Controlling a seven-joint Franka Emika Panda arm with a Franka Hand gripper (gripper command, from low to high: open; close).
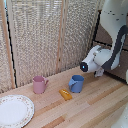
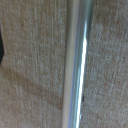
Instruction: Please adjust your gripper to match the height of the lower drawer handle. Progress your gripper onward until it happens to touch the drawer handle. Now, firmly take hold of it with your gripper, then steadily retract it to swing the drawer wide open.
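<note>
Against the exterior view's right edge, the drawer (image 1: 107, 36) is seen only as strips of dark brown front behind the bulky white arm (image 1: 111, 50), which is turned toward it. On the wooden table (image 1: 95, 107) a plate (image 1: 15, 110), a pink mug (image 1: 39, 84), a blue mug (image 1: 76, 83) and a small yellow object (image 1: 65, 94) are left well apart from the arm. The gripper (image 1: 100, 71) is in plain sight in that view — its fingers show small there, and they are apart. In the wrist view the handle (image 2: 76, 65) is seen very close, straight ahead of the gripper: a silvery bar whose long axis crosses the whole picture, standing off the drawer front (image 2: 30, 60). The approach is judged nearly finished — closing across the bar's short axis is what the next move would call for.
</note>
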